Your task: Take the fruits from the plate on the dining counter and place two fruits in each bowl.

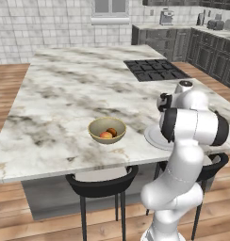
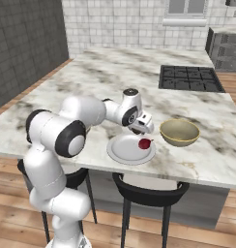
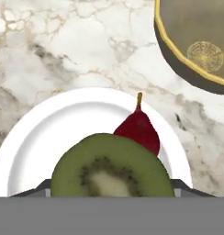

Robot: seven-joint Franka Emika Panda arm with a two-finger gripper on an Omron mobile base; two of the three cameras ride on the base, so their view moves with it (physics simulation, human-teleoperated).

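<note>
A halved kiwi (image 3: 112,167) is seen cut face up, pressed close between the jaws of the gripper (image 2: 140,127); whether it is actually clamped cannot be told. Just beyond it a red pear (image 3: 139,127) lies on the plate (image 3: 49,133), stem pointing away from the hand. Farther off stands an empty bowl (image 2: 179,132). Another bowl (image 1: 106,130) on the dining counter (image 1: 65,94) holds two fruits (image 1: 109,133).

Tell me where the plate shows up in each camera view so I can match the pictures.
Left base view: the plate peeks out right of centre, beside the arm's dark elbow.
Right base view: plate at centre, left of the tan bowl.
Hand view: plate across the lower half, behind the kiwi half and red pear.
Shared landmark: the marble dining counter beneath it.
</note>
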